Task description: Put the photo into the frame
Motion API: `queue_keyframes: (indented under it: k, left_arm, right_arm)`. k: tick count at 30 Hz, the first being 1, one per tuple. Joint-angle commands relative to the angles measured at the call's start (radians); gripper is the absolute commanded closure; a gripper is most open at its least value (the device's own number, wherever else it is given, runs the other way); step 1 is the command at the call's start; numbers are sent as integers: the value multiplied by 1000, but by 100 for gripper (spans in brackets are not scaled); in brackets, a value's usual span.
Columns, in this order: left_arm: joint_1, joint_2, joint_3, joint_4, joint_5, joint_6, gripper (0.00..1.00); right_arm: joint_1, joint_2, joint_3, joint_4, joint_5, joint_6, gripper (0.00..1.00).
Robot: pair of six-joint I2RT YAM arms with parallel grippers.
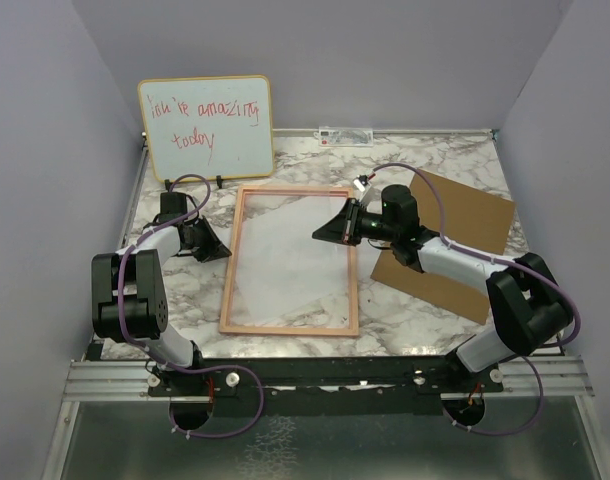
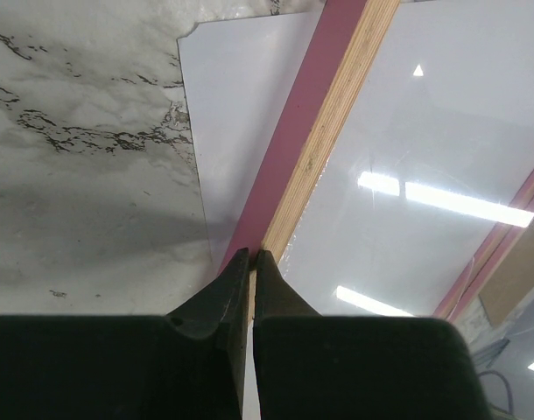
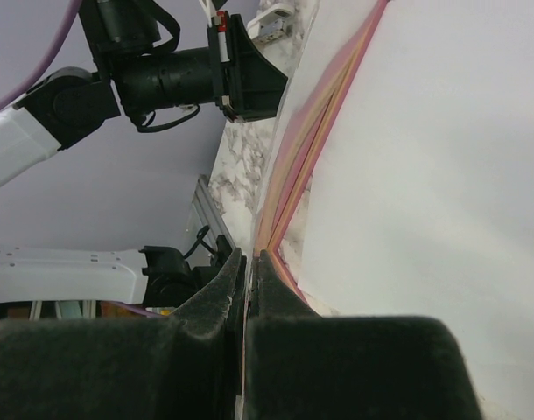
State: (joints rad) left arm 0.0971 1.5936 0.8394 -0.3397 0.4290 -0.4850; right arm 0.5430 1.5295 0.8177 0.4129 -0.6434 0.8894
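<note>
The frame point(image 1: 289, 330), a thin pinkish wood border round a clear pane, lies flat in the middle of the marble table. The photo point(image 2: 236, 114) lies white side up beneath it, one corner poking out past the left border point(image 2: 311, 114). In the top view it shows as a white sheet point(image 1: 285, 240) inside the border. My left gripper point(image 2: 252, 254) is shut with its tips on the frame's left border point(image 1: 225, 253). My right gripper point(image 1: 318, 232) is shut too, its tips point(image 3: 248, 254) in the air over the pane. I cannot see anything held between either pair of fingers.
The brown backing board point(image 1: 460, 235) lies on the table to the right of the frame, partly under the right arm. A whiteboard with red handwriting point(image 1: 207, 125) stands at the back left. Purple walls close in both sides and the back.
</note>
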Motion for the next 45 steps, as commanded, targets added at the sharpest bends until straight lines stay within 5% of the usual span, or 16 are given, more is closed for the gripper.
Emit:
queue_keyframes:
  k: [1, 21, 33, 40, 45]
  left_arm:
    - [-7, 52, -38, -24, -44, 16, 96]
    - [-8, 68, -34, -25, -44, 19, 97]
    - [-7, 82, -31, -24, -45, 22, 98]
    - [-8, 80, -34, -24, -49, 25, 98]
    - [-7, 82, -36, -22, -49, 26, 98]
  right_arm:
    - [12, -26, 27, 43, 2, -25, 99]
    - [24, -26, 25, 61, -30, -111, 99]
    - [25, 28, 65, -164, 80, -219, 99]
    - [25, -3, 9, -272, 238, -152, 52]
    - [21, 14, 10, -261, 255, -153, 37]
